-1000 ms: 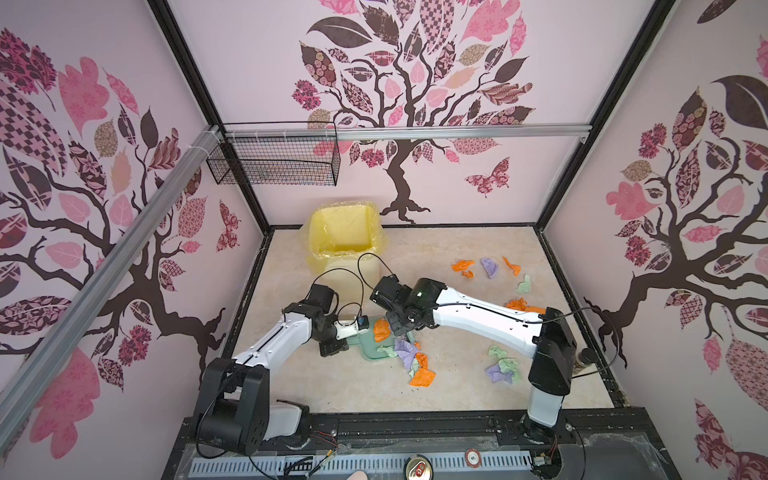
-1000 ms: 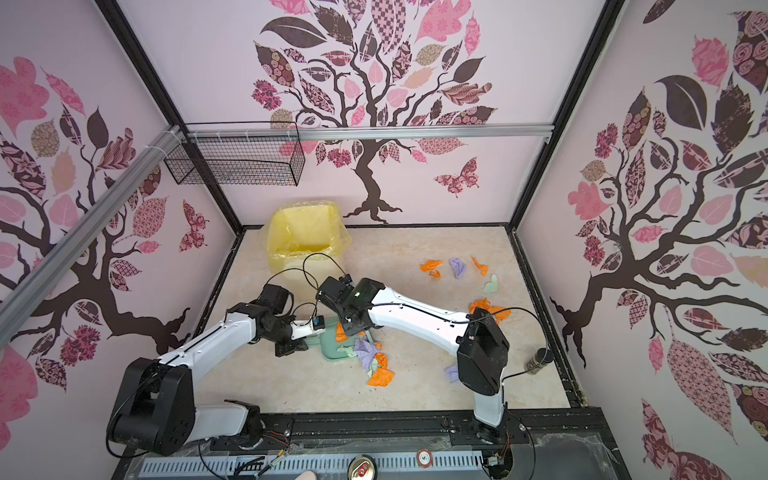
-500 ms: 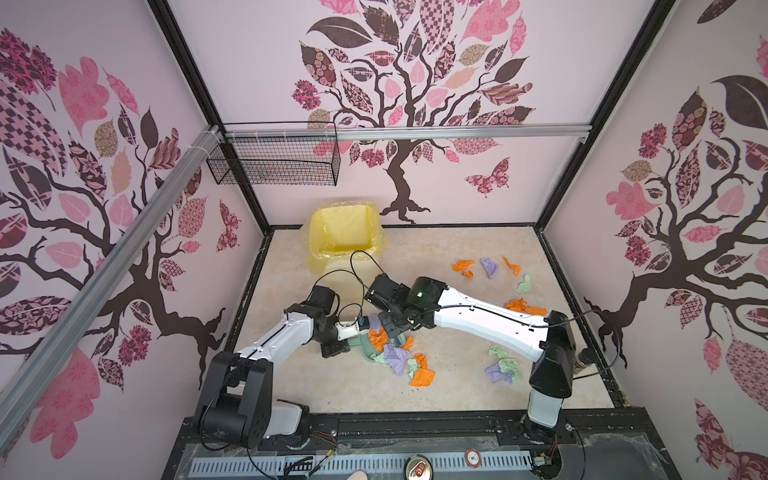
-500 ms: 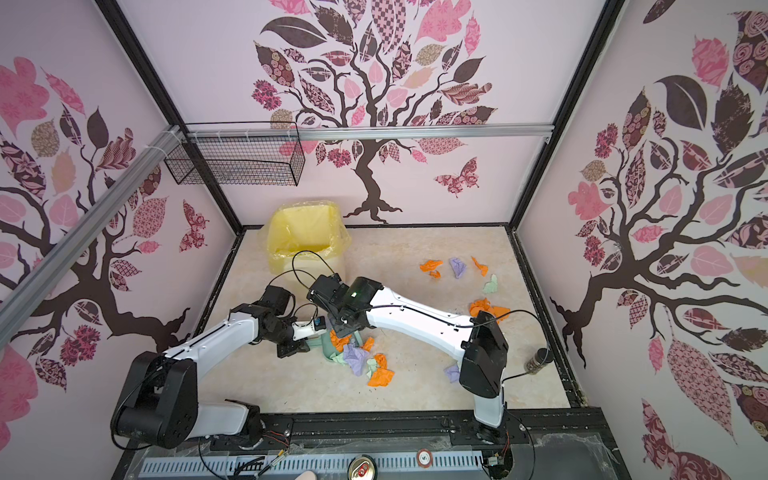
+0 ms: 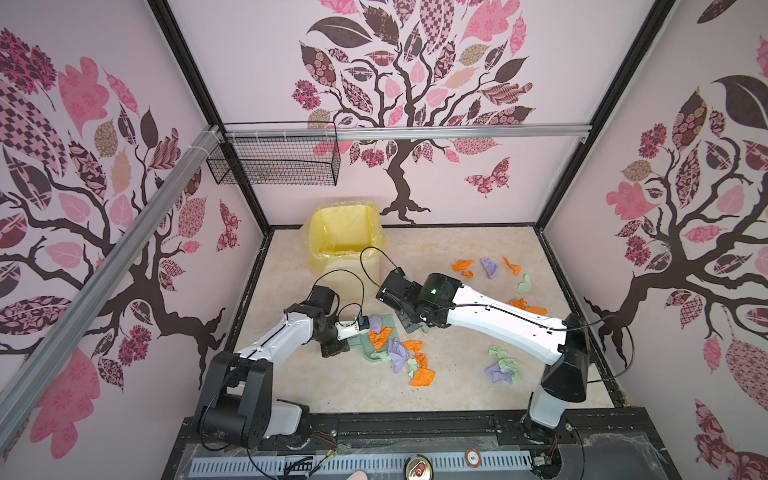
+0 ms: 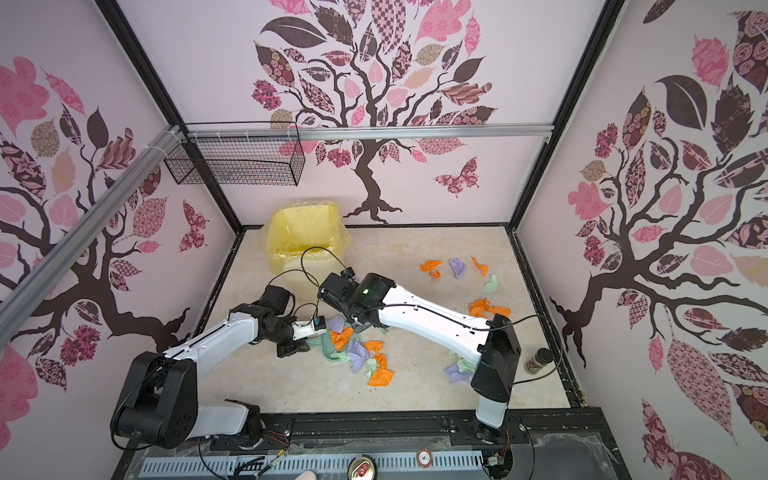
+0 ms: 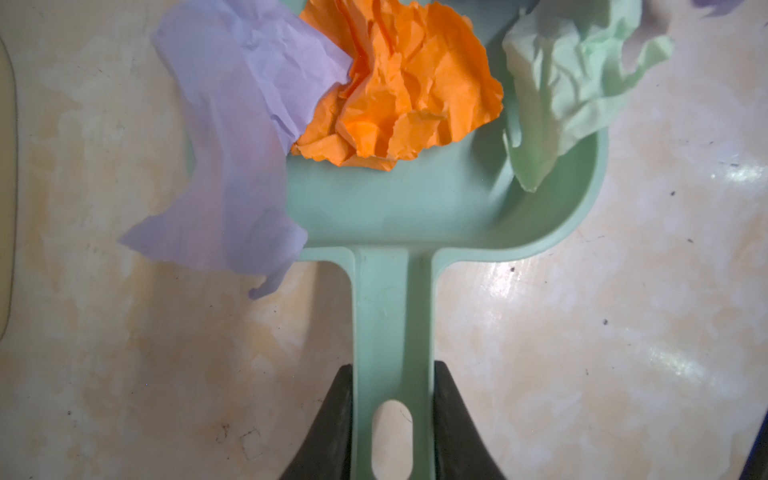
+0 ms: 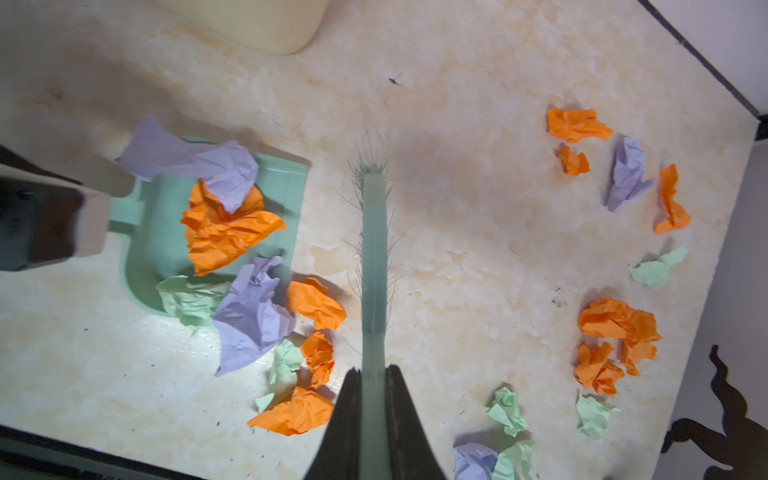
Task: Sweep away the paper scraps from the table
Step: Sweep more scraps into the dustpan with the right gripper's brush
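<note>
Around you stand pale pink walls (image 5: 519, 187) printed with dark trees and pink leaves. A black wire basket (image 5: 274, 166) hangs from a silver rail (image 5: 457, 132) at ten o'clock; a yellow-lined bin (image 5: 340, 232) sits at eleven o'clock on the beige marbled desk (image 5: 449, 245).

Dustpan (image 5: 367, 352) half buried under paper scraps (image 5: 398, 352), brush (image 8: 374, 249) hidden beneath right arm (image 5: 498, 322) in both top views, blurred in right wrist view.

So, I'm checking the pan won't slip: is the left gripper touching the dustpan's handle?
Touching. The left wrist view shows the left gripper with both black fingers pressed against the sides of the dustpan handle, no gap.
</note>
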Tool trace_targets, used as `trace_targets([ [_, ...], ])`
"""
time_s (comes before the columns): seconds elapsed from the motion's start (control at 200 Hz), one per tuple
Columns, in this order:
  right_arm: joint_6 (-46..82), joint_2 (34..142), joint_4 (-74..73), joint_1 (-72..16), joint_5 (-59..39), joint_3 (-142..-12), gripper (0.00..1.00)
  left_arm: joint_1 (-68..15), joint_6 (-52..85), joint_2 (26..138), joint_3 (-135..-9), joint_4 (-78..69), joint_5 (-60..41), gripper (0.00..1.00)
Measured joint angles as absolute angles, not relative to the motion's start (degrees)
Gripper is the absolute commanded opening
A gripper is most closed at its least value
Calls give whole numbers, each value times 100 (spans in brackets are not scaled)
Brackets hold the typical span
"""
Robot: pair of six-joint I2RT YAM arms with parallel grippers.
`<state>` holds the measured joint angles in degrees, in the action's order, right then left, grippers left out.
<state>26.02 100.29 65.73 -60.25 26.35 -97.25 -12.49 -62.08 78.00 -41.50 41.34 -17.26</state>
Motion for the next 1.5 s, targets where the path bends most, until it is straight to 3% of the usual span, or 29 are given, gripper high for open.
trace_targets([
  [0.6, 3667, 9080, 6831, -6055, 2176, -7900, 0, -727, -7411, 6899, -3664, 4965, -1667, 0],
  [1.055, 4246, 9445, 6617, -6584, 1546, -8099, 0, -1243, -7376, 6687, -3583, 5183, -1656, 0],
  [1.501, 4204, 9649, 6027, -6718, 1247, -8471, 0, -1380, -7024, 7262, -3645, 4976, -1743, 0],
])
